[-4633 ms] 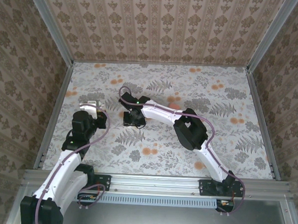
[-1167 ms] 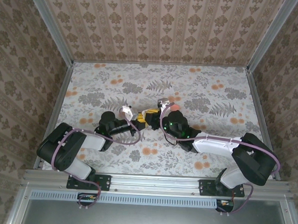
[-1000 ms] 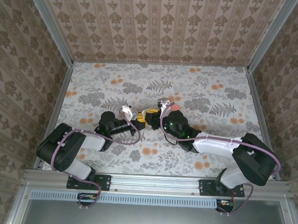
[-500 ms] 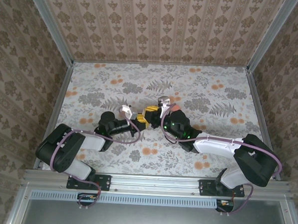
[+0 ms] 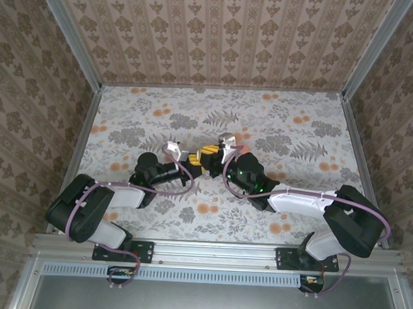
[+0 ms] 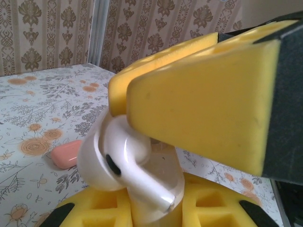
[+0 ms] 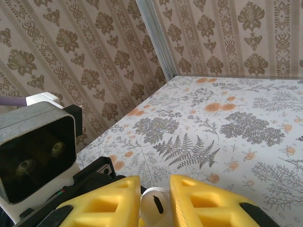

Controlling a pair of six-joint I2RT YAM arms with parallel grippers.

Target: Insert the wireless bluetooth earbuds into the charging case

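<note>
Mid-table, the two grippers meet tip to tip. My left gripper is shut on the charging case, a glossy white case standing up between its yellow pads. My right gripper is shut on a white earbud. In the left wrist view this earbud lies against the case's top, its stem slanting down to the right, while the right gripper's yellow fingers come in from above. Whether the earbud sits in its socket cannot be told.
An orange-pink rounded lump lies on the floral table beyond the case. The left arm's wrist camera housing sits close on the left of the right gripper. Patterned walls and metal rails enclose the table.
Both grippers, still pressed together, have barely moved in the last second. The left grip is unchanged; over the last few seconds the right gripper has closed further.
</note>
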